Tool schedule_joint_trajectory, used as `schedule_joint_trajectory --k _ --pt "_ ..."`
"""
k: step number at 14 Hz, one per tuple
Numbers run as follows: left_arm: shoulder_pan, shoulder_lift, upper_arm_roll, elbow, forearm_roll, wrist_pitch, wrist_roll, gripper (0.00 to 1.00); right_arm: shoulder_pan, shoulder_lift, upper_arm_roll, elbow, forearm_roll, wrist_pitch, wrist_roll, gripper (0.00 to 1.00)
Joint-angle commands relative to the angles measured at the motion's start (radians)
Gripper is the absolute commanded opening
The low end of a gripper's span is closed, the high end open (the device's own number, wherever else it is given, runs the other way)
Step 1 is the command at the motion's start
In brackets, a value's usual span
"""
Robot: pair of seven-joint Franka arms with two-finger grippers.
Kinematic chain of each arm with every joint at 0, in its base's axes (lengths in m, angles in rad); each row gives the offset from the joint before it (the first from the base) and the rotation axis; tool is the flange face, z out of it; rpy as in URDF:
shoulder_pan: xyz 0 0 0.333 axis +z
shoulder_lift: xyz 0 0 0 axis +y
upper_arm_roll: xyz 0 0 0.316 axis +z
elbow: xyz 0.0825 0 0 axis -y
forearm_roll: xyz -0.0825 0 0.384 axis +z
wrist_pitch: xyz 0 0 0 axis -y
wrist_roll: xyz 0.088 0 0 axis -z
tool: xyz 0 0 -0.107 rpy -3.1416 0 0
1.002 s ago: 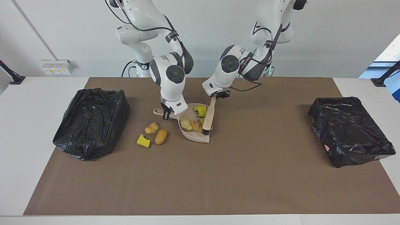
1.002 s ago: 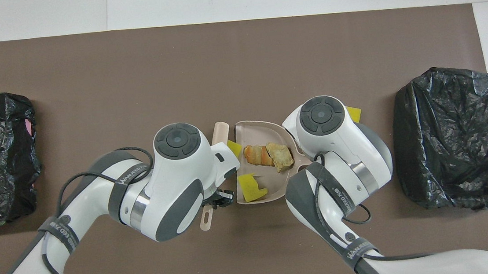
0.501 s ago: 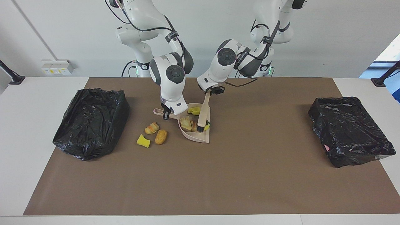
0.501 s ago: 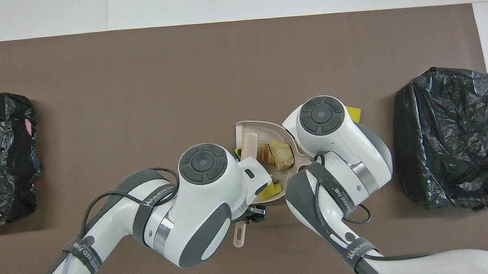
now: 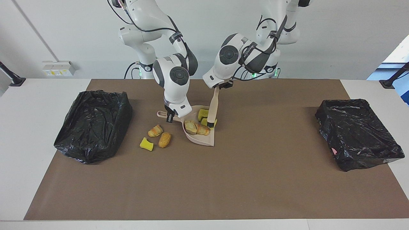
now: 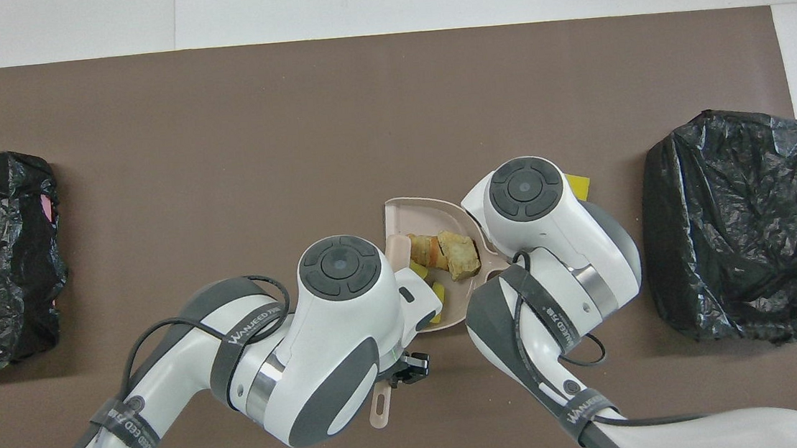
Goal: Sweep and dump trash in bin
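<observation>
Facing view: my left gripper (image 5: 218,86) is clamped on the brush (image 5: 212,108), bristles lifted above the dustpan (image 5: 200,139) and its trash (image 5: 197,128). Right gripper (image 5: 170,115) pinches the pan's handle (three trash bits sit on the mat beside it).

A plain white wall (image 5: 335,38) fills the top of the frame above a long white counter (image 5: 35,127) overlaid with a broad matte brown mat (image 5: 223,185). A white wall-mounted socket box (image 5: 58,68) sits at upper left of the frame, with a thin grey conduit (image 5: 32,28) slanting down to it. Daylight spills through a bright opening (image 5: 397,54) at the right edge. Black clamp posts (image 5: 9,76) stand at the counter's upper corners.
</observation>
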Motion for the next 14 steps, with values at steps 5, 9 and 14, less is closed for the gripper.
schedule_joint_trajectory --k 5,9,14 --pt "-0.007 -0.05 -0.049 -0.012 -0.016 -0.085 -0.032 0.0 -0.009 -0.005 0.006 -0.004 0.003 -0.002 0.03 0.0" --pt "-0.007 -0.073 -0.1 -0.029 -0.04 -0.077 -0.052 0.0 -0.009 -0.005 0.006 -0.004 0.003 -0.002 0.03 0.0" --pt "-0.008 -0.097 -0.167 -0.047 -0.05 -0.018 -0.052 0.0 -0.01 -0.005 0.006 -0.004 0.003 -0.002 0.03 0.0"
